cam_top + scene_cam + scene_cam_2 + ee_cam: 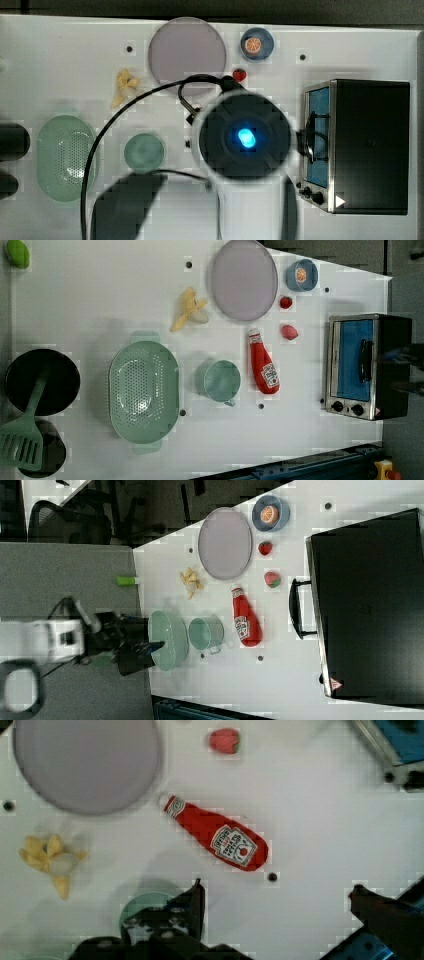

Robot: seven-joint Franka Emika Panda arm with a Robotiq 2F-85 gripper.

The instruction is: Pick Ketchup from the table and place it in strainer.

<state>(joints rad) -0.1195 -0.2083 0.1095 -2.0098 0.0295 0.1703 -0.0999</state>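
In the left view, the cup (221, 381) sits between strainer (144, 392) and ketchup (263, 362).

The ketchup (263, 365) is a small red bottle with a whitish cap and a white label, lying on its side on the white bench (100, 300). In the left view its cap points toward the top of the picture and its wider base toward the bottom. The strainer (144, 391) is a pale mint-green oval basket with a perforated bottom, sitting upright and empty, well apart from the bottle on the left view's left.
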